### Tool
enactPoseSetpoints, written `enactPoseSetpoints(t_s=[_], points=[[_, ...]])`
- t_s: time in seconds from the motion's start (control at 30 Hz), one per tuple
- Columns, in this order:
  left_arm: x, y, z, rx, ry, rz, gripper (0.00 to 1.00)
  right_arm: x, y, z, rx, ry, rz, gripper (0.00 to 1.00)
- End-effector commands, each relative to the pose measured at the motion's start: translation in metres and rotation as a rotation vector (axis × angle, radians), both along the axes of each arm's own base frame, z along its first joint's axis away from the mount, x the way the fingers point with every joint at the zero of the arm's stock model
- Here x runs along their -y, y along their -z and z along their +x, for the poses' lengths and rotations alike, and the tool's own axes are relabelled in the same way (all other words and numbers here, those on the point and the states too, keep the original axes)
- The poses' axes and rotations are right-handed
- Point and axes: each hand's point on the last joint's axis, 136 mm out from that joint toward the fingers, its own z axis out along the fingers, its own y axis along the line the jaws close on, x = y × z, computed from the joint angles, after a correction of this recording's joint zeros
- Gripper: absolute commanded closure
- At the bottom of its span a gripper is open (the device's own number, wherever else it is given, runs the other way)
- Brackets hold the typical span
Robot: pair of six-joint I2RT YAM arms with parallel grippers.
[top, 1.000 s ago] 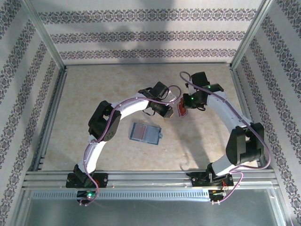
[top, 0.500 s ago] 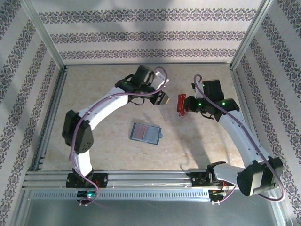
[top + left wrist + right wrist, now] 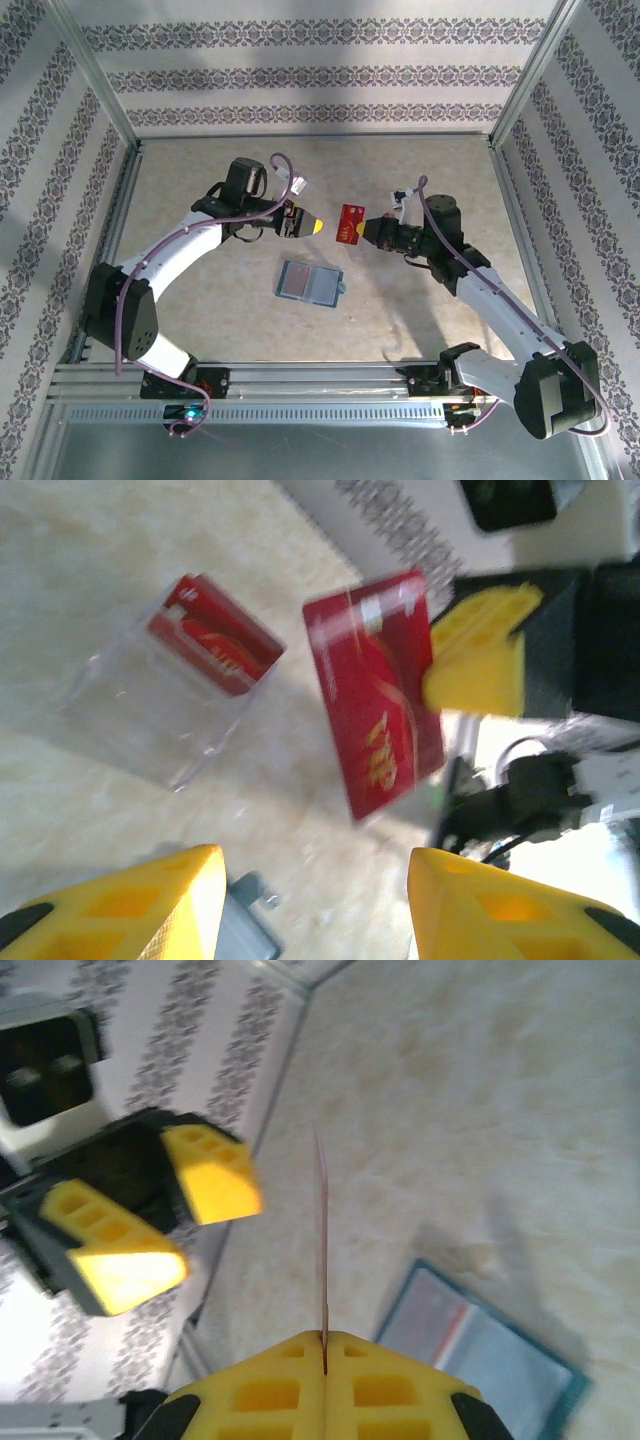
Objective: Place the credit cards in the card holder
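A red credit card (image 3: 350, 224) hangs in the air above the table, pinched at one end by my right gripper (image 3: 368, 232), which is shut on it. From the right wrist the card (image 3: 322, 1230) shows edge-on, rising from the closed fingers (image 3: 325, 1345). My left gripper (image 3: 312, 226) faces the card's free end from the left, open, with a small gap between them; nothing is between its fingers (image 3: 315, 910). The teal card holder (image 3: 309, 283) lies open on the table below them, a red card (image 3: 295, 281) in its left pocket.
A clear plastic stand (image 3: 165, 705) with a red card (image 3: 215, 635) in it sits on the table beyond the held card (image 3: 375, 695). Metal frame rails and patterned walls enclose the table. The holder (image 3: 490, 1350) lies nearer my base than the held card.
Both grippers have shifted left. The left arm has swung back and turned its open gripper toward the card. The right arm has stretched out, carrying the card leftward.
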Motion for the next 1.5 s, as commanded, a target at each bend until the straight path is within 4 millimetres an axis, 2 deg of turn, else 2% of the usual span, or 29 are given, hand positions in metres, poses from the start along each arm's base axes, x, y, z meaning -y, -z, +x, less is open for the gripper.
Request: enactPoseSetpoints(t_s=[0.0, 0.07, 0.17, 0.3, 0.57, 0.67, 0.77, 0.93, 0.97, 1.1, 1.13, 1.2, 1.33, 1.47], points=[[0.014, -0.044, -0.007, -0.019, 0.098, -0.253, 0.49, -0.02, -0.032, -0.008, 0.099, -0.088, 0.116, 1.0], [0.016, -0.051, -0.008, -0.004, 0.115, -0.329, 0.49, -0.023, -0.034, -0.011, 0.106, -0.099, 0.124, 1.0], [0.018, -0.043, -0.011, -0.027, 0.122, -0.303, 0.52, -0.023, -0.031, -0.009, 0.088, -0.081, 0.132, 1.0], [0.021, -0.044, -0.016, -0.031, 0.138, -0.322, 0.59, -0.029, -0.033, -0.012, 0.091, -0.11, 0.149, 1.0], [0.026, -0.043, -0.02, -0.037, 0.154, -0.323, 1.0, -0.031, -0.035, -0.011, 0.101, -0.115, 0.161, 1.0], [0.026, -0.041, -0.021, -0.043, 0.157, -0.319, 1.0, -0.031, -0.038, -0.011, 0.105, -0.116, 0.174, 0.97], [0.026, -0.041, -0.02, -0.047, 0.143, -0.326, 1.0, -0.033, -0.041, -0.013, 0.118, -0.125, 0.202, 0.81], [0.026, -0.045, -0.018, -0.054, 0.14, -0.329, 1.0, -0.039, -0.04, -0.013, 0.098, -0.157, 0.223, 0.76], [0.026, -0.044, -0.018, -0.056, 0.138, -0.329, 1.0, -0.04, -0.041, -0.013, 0.1, -0.159, 0.228, 0.78], [0.026, -0.037, -0.017, -0.052, 0.133, -0.314, 1.0, -0.039, -0.041, -0.013, 0.105, -0.162, 0.225, 0.98], [0.025, -0.038, -0.017, -0.051, 0.131, -0.313, 0.97, -0.038, -0.041, -0.013, 0.105, -0.159, 0.223, 1.0], [0.022, -0.04, -0.015, -0.043, 0.124, -0.306, 0.77, -0.035, -0.036, -0.013, 0.105, -0.141, 0.21, 1.0], [0.003, -0.037, -0.003, -0.013, 0.076, -0.254, 0.68, -0.028, -0.022, -0.016, 0.073, -0.12, 0.188, 1.0], [-0.04, -0.014, 0.025, -0.041, -0.112, -0.08, 0.61, -0.027, -0.011, -0.026, 0.048, -0.12, 0.164, 1.0]])
